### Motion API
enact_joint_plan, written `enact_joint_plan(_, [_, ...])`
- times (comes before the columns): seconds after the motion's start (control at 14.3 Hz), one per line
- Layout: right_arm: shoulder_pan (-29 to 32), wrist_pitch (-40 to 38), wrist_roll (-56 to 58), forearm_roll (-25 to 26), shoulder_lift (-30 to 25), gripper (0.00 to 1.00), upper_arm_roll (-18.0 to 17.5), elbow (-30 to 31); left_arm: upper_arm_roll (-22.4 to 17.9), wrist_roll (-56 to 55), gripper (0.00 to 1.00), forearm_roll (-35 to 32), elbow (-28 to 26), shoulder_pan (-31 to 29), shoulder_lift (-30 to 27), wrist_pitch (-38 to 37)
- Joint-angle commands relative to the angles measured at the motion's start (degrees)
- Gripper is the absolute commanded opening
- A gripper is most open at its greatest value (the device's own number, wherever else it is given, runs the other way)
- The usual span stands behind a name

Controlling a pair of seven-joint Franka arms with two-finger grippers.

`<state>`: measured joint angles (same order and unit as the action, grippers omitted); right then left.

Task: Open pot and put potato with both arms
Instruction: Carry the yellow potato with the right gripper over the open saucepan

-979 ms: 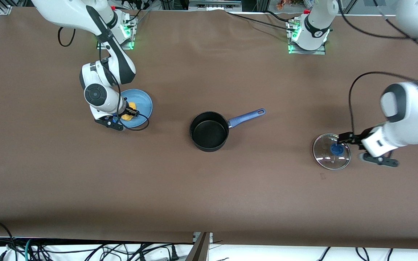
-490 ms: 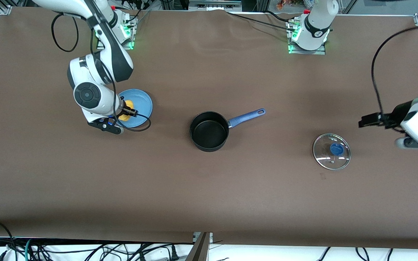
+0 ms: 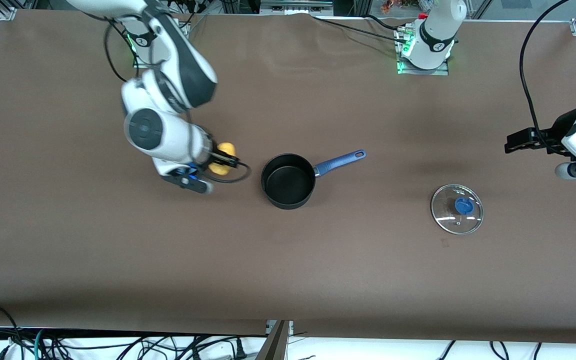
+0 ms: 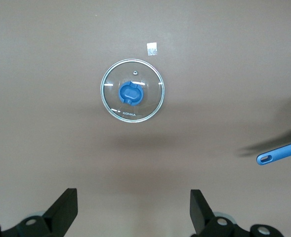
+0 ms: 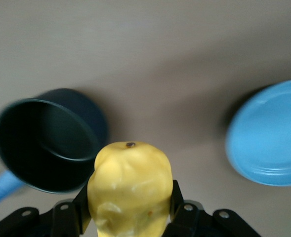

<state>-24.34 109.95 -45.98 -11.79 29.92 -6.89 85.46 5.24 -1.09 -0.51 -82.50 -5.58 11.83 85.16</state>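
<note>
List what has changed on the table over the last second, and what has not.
The right gripper, shut on the potato, lifted it off the blue plate and carried it toward the pot, still short of the rim. The left gripper, already open, rose and drew away toward the left arm's end of the table. The pot and the glass lid stayed put.

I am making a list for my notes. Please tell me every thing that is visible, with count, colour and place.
pot: one, black with blue handle, mid-table, open.
glass lid: one, clear with blue knob, flat on the table toward the left arm's end.
potato: one, yellow, held above the table beside the pot.
plate: one, blue, seen only in the right wrist view.
table: one, brown.
right gripper: jaws shut on the potato.
left gripper: jaws open, above the table near the lid.
</note>
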Motion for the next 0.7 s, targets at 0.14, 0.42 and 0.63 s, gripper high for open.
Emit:
enact_joint_plan(0.14, [-7.02,9.54,-3.76,-0.87,12.26,0.34,0.21,-10.93,0.48,-2.25,1.0,-0.72,0.76,-0.57,-0.05,-1.13])
enact_joint_plan(0.42, [-9.48,18.09,-4.55,-0.87,16.83,0.34,0.21,-10.93,0.48,-2.43,1.0,-0.54,0.85,-0.57,-0.05,-1.13])
enact_joint_plan(0.63, [-10.9,18.72,-4.64,-0.69,18.86,0.34,0.21,-10.76,0.48,-2.34,1.0,-0.54,0.85,-0.57,0.03,-1.13])
